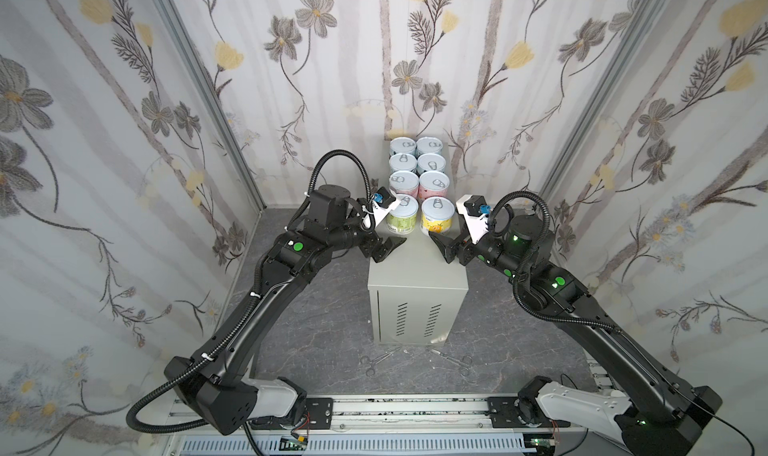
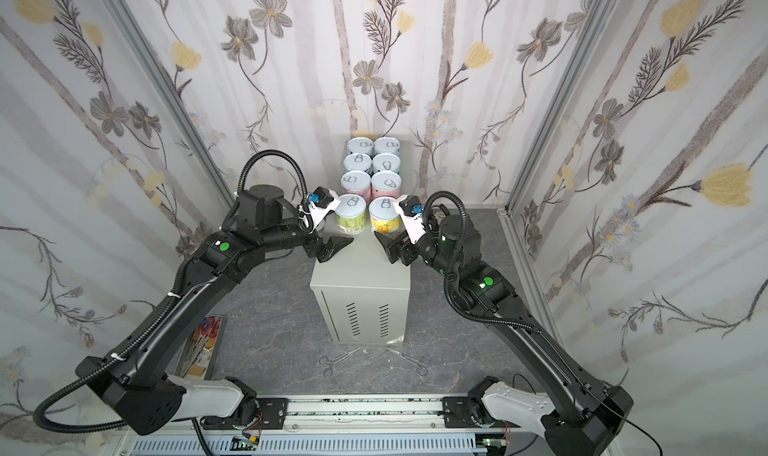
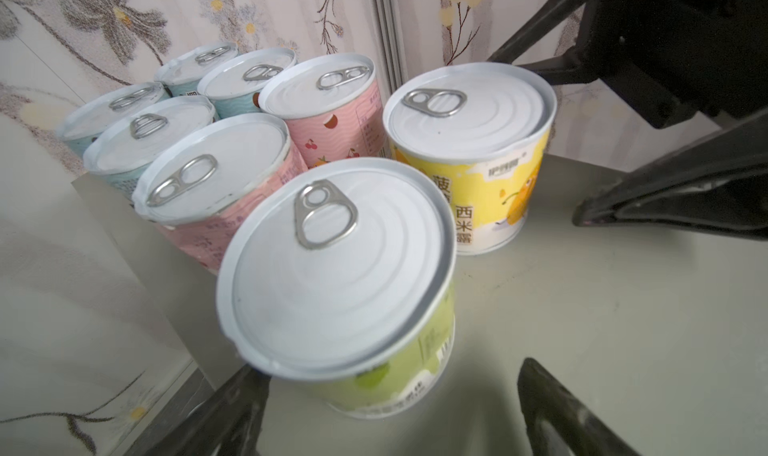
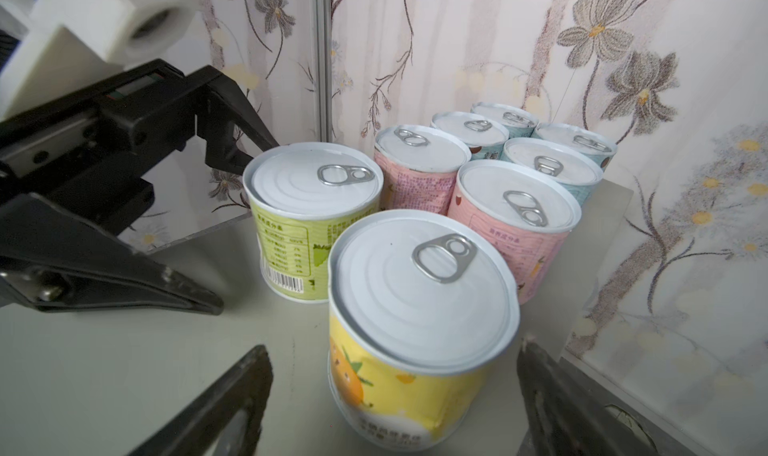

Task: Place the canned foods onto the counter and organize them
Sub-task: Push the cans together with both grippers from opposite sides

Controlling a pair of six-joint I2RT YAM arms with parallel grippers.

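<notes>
The counter [image 1: 417,267] [image 2: 359,267] is a light-grey box with several canned foods in two columns on its top. In the front row stand a green can [image 1: 402,215] [image 3: 332,275] [image 4: 311,208] and a yellow can [image 1: 437,217] [image 3: 469,142] [image 4: 419,308]. Behind them are two pink cans [image 1: 419,186], then teal cans [image 1: 417,154]. My left gripper [image 1: 392,248] [image 3: 388,371] is open just short of the green can. My right gripper [image 1: 440,246] [image 4: 395,350] is open, its fingers either side of the yellow can with gaps showing. Neither holds anything.
Two metal scissors-like tools [image 1: 374,360] [image 1: 455,360] lie on the dark marbled floor in front of the counter. A tray of tools [image 2: 203,341] sits on the floor at the left. Wallpapered walls close in behind and beside the counter.
</notes>
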